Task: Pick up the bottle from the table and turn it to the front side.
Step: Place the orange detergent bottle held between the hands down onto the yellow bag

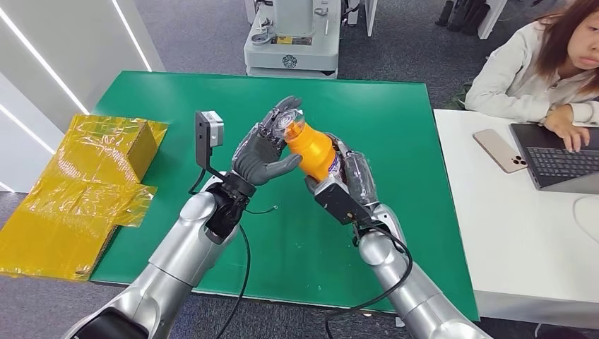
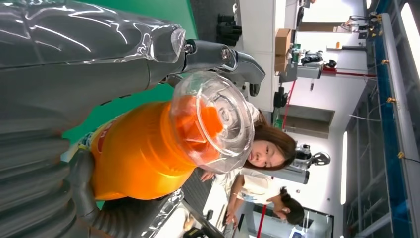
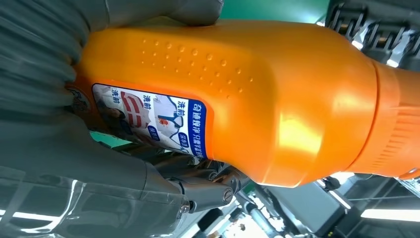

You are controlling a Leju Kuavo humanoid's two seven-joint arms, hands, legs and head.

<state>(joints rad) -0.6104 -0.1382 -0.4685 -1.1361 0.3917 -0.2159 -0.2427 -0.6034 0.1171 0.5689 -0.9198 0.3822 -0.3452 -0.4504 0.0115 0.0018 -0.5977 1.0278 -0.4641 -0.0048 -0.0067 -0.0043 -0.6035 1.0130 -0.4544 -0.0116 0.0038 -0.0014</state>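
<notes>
Yellow plastic-wrapped boxes [image 1: 78,187] sit at the far left, on the green bench [image 1: 176,106]. Above the bench's middle, the left robot hand [image 1: 270,145] is open at the clear-capped top of the orange bottle [image 1: 313,148], touching its cap and shoulder. The bottle is lifted clear of the bench, tilted, its printed label [image 3: 153,121] facing the right wrist camera. The right robot hand [image 1: 346,176] grips the bottle's lower body. At the far right, a person [image 1: 537,63] works at a laptop [image 1: 558,159] on a white desk, a phone [image 1: 500,150] beside it.
</notes>
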